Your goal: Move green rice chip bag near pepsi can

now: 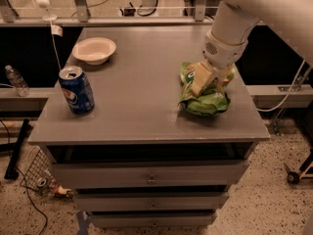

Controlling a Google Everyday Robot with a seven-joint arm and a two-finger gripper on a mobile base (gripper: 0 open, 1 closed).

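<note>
Green rice chip bag (205, 102) bunched on the counter (142, 116) directly beneath the tool (210, 80), tool clamped onto its top, pepsi can (77, 89) upright, well apart from the tool

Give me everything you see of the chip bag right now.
The chip bag is a bright-green, shiny, crinkled pouch with pale print, lying on the table's right side, set back from the front edge. The gripper is down on its middle, hiding part of it. The can stands apart, far left.
</note>
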